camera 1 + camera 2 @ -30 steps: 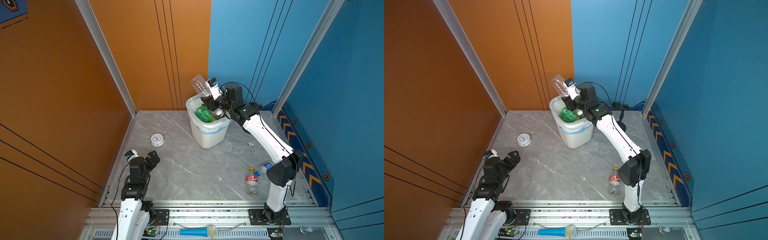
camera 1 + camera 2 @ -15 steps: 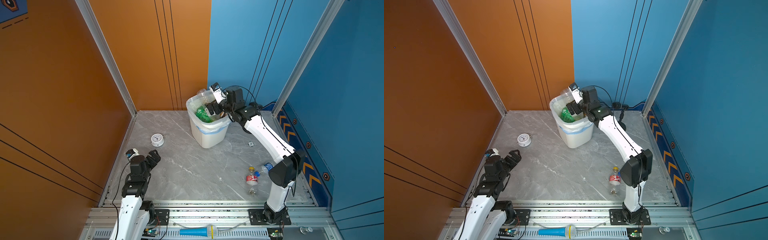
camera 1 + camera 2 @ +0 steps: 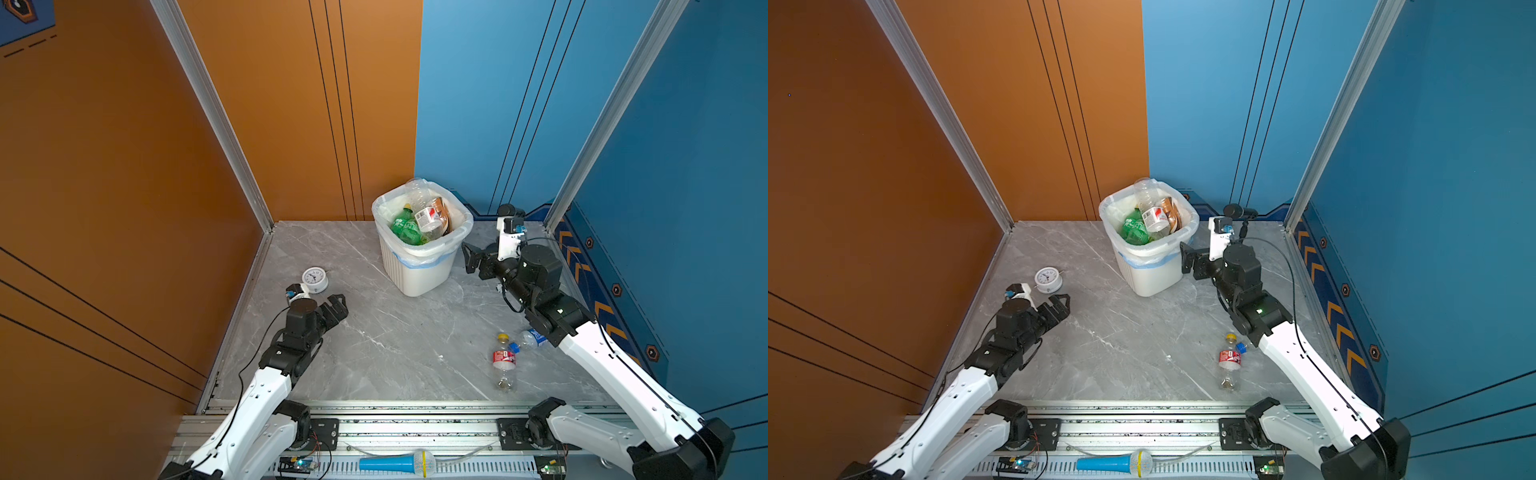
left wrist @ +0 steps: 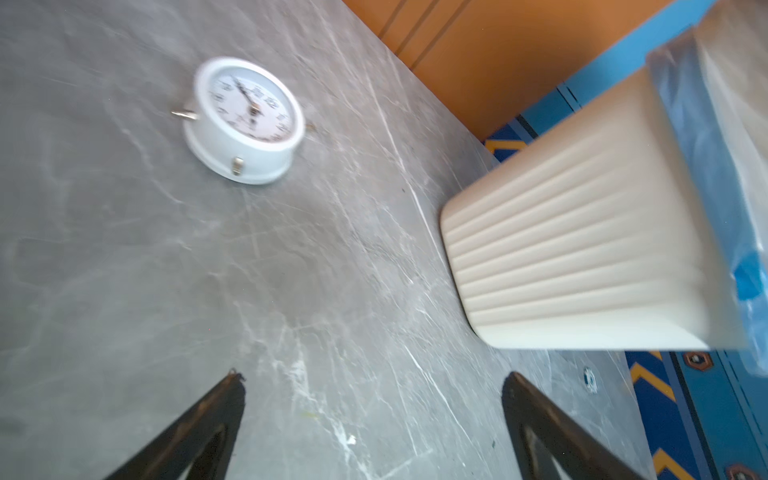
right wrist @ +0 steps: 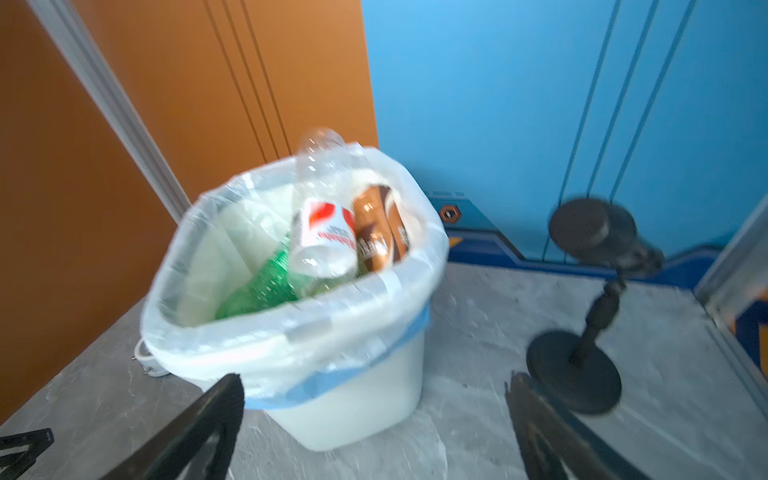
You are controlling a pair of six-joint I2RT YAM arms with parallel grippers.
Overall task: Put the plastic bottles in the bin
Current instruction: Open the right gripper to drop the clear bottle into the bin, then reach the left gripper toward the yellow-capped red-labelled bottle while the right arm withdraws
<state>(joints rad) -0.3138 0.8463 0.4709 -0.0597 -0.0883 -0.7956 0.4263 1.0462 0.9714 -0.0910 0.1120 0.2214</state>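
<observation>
A two-armed robot works on a grey marble tabletop (image 3: 395, 345) and appears to be between bottles. The white ribbed bin (image 3: 415, 274), lined with a translucent bag, stands at the back. It holds a green bottle (image 3: 405, 227), a brown bottle (image 3: 443, 212) and a clear bottle with a red-and-white label (image 3: 428, 219), whose end pokes above the rim. The right gripper (image 3: 471, 259) hangs just beside the bin's wall, empty, jaws spread wide. The left gripper (image 3: 338, 306), also wide open and empty, hovers low near a small white alarm clock (image 3: 314, 279). Two bottles lie on the tabletop at the front right: a red-label bottle (image 3: 503, 359) with a yellow cap and, just beside it, a blue-capped bottle (image 3: 532, 338) partly hidden under the right forearm. Both are well apart from the right gripper, back toward that arm's base. The next move likely calls for drawing that gripper back, while the left one reaches over and closes across one bottle's body.
</observation>
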